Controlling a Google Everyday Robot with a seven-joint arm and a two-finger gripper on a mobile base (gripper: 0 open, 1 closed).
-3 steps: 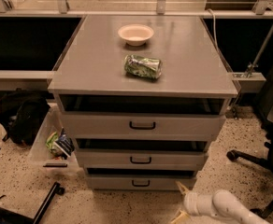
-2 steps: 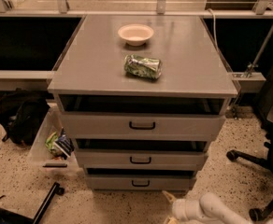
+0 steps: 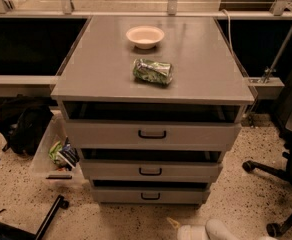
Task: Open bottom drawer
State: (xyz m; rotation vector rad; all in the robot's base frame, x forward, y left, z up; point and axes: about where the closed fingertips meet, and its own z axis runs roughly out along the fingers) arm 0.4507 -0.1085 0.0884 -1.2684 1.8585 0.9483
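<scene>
Sitting low at five o'clock of the bottom drawer [image 3: 118, 195], my tool [image 3: 177, 227], which is open, may approach off-centre and miss the small handle [image 3: 150, 196].

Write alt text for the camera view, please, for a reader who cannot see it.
A grey three-drawer cabinet fills the view; the robot's gripper sits at the picture's bottom edge, below and right of the handle of the bottom drawer, not touching it. A pale bowl and a crumpled green packet rest on the cabinet top.
</scene>
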